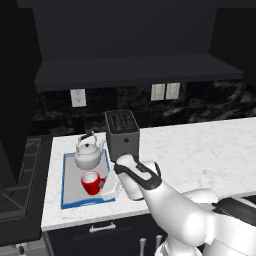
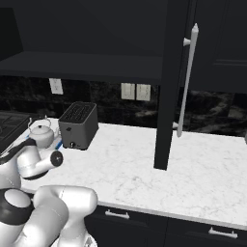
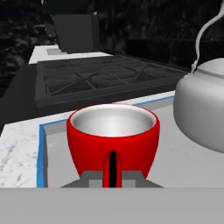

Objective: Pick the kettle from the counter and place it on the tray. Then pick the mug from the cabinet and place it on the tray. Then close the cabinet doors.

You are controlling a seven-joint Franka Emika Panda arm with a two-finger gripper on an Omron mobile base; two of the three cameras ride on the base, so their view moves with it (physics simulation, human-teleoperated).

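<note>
The red mug [image 1: 91, 182] stands on the blue-rimmed tray [image 1: 64, 187], in front of the silvery kettle [image 1: 89, 153], which also rests on the tray. My gripper [image 1: 111, 187] is at the mug's right side. In the hand view the mug [image 3: 113, 135] is right in front, its handle held between my fingertips [image 3: 89, 178], so the gripper [image 3: 113, 179] is shut on it. The kettle [image 3: 203, 109] bulges at the right and the tray rim [image 3: 41, 153] shows at the left. One cabinet door [image 2: 166, 87] with its silver handle [image 2: 188, 77] stands open over the counter [image 2: 125, 164].
A dark boxy toaster [image 1: 122, 131] stands just behind and right of the tray, also the toaster [image 2: 78, 124] beside the kettle [image 2: 41, 133]. A black stove [image 3: 100, 78] lies to the left of the tray. The counter [image 1: 200, 150] stretches to the right.
</note>
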